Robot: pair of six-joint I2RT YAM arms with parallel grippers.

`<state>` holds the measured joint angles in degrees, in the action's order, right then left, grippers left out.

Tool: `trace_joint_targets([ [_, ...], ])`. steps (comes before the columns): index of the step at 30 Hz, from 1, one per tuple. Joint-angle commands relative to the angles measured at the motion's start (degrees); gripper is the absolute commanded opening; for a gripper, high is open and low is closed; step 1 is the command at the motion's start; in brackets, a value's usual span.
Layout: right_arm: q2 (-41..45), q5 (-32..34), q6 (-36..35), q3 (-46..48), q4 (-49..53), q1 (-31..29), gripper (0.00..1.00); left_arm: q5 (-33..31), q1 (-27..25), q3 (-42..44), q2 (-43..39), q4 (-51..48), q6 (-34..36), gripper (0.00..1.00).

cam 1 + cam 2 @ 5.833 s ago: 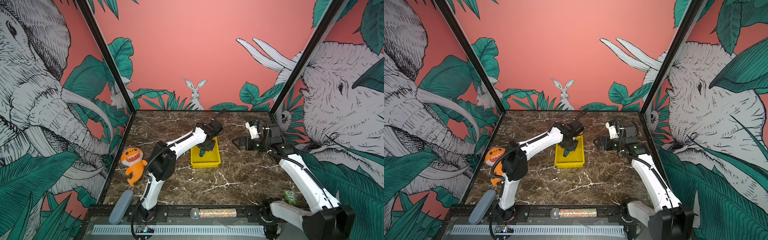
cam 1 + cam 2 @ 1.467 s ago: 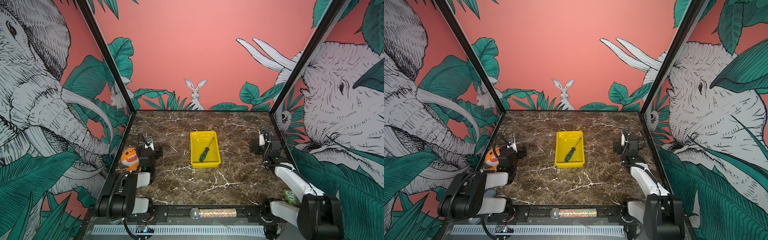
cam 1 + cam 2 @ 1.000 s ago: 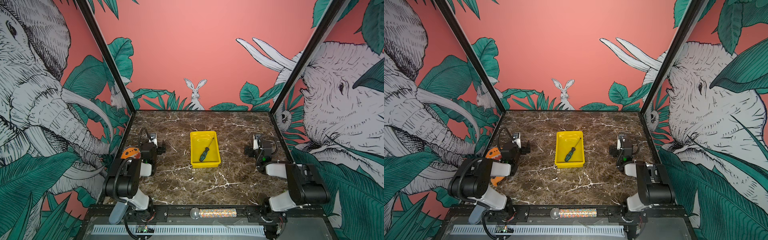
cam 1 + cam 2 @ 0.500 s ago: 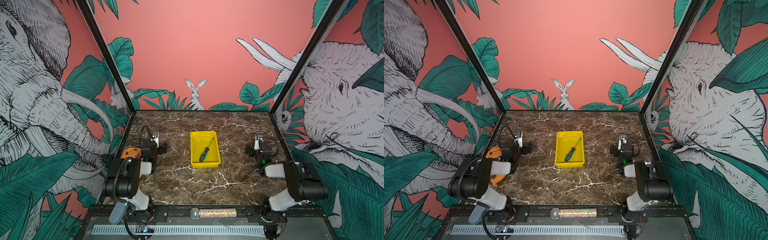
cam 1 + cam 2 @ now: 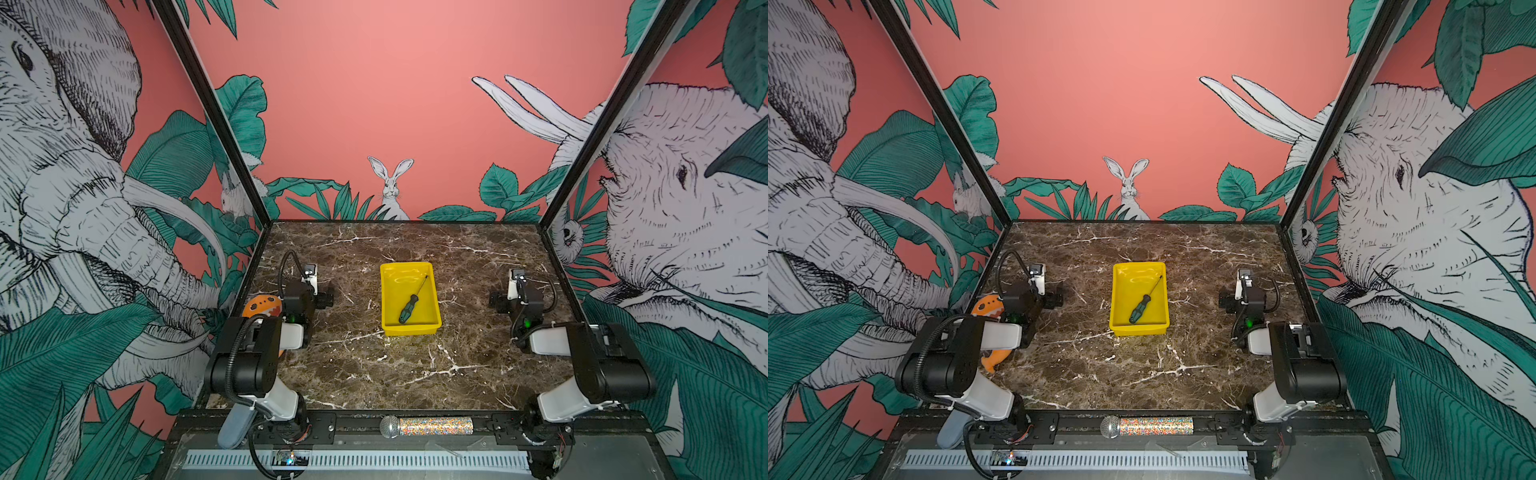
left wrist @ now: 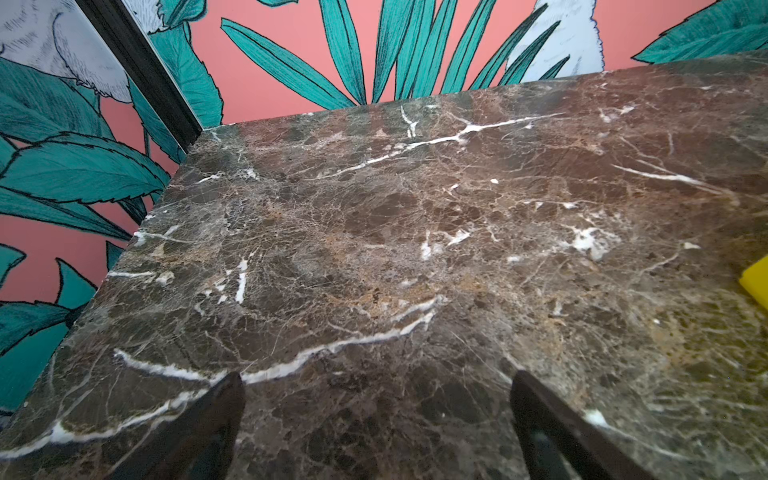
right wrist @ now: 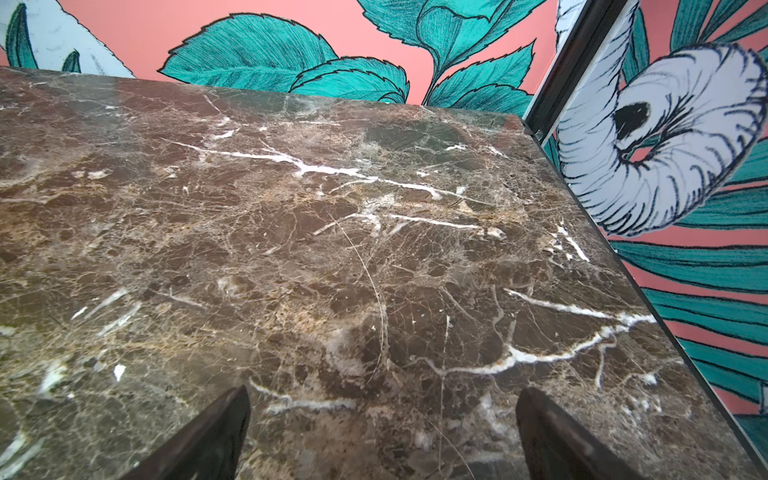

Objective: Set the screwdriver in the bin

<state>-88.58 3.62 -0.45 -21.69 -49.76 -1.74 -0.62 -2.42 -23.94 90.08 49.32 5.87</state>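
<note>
The screwdriver (image 5: 409, 306) is lying slantwise inside the bin (image 5: 390, 286), its green handle near the front wall and its thin shaft pointing toward the far right corner. The bin is sitting in the middle of the bench (image 5: 374, 374). Both arms are resting folded at the sides, well apart from the bin. The left pincer (image 6: 374, 399) is hanging released over bare marble, gripping nothing. The right pincer (image 7: 382, 401) is likewise spread wide and empty. A glittery microphone (image 5: 426, 427) is lying along the front rail, and an orange toy (image 5: 262, 305) is sitting behind the left arm.
</note>
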Motion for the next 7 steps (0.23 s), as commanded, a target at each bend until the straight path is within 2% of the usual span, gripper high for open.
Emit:
trace_joint_targets([
  [1,-0.1,-0.6,-0.5,-0.6,-2.6,-0.1,0.99,0.6,0.4,-0.2,-1.1,-0.7,0.7,1.0],
  [7,-0.1,-0.6,-0.4,-0.6,-2.6,-0.1,0.99,0.5,0.5,-0.4,-1.1,-0.8,0.6,1.0],
])
